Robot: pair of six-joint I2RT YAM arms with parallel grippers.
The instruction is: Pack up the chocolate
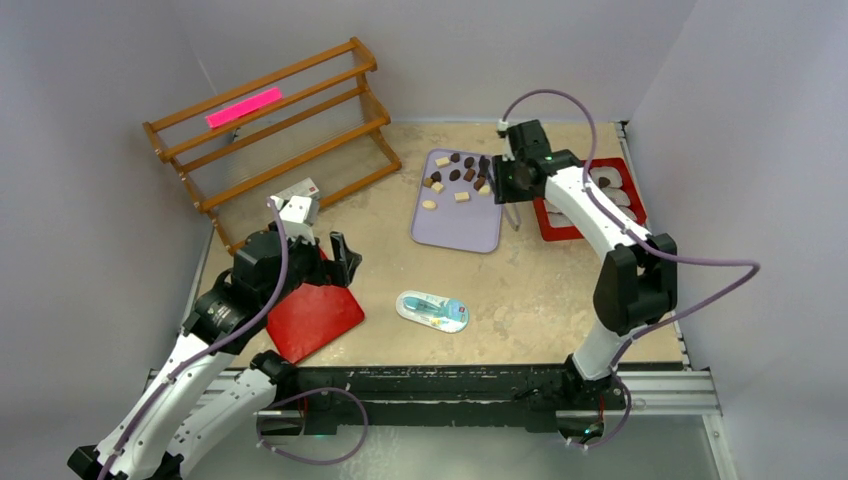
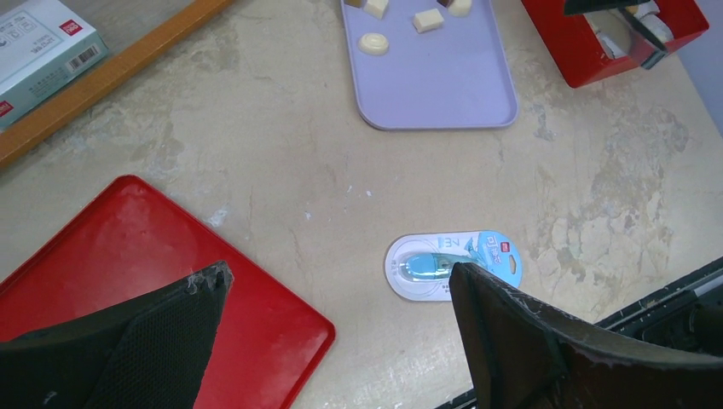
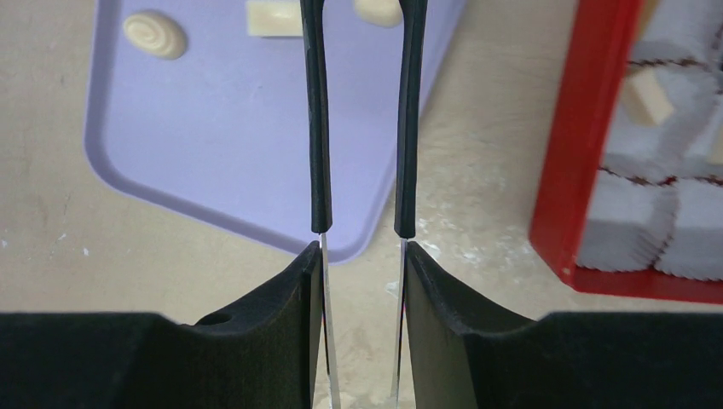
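Note:
Dark brown and cream chocolate pieces [image 1: 455,175] lie on the far half of a lavender tray [image 1: 455,235]. My right gripper [image 1: 512,182] hovers at the tray's right edge, shut on black-armed metal tongs [image 3: 320,128] whose arms reach over the tray [image 3: 213,153]; their tips are over its far right part. A swirl chocolate [image 3: 155,34] and a cream block [image 3: 273,17] lie near them. A red box [image 1: 555,232] of white paper cups stands to the right, with a cream piece [image 3: 648,94] in one cup. My left gripper [image 1: 335,260] is open and empty over a red lid [image 2: 128,256].
An oval blue-and-white packet [image 1: 433,310] lies near the front middle, to the right of my left gripper. A wooden rack [image 1: 270,130] with a pink strip [image 1: 243,107] stands at the back left. A small white carton [image 2: 43,43] lies by the rack.

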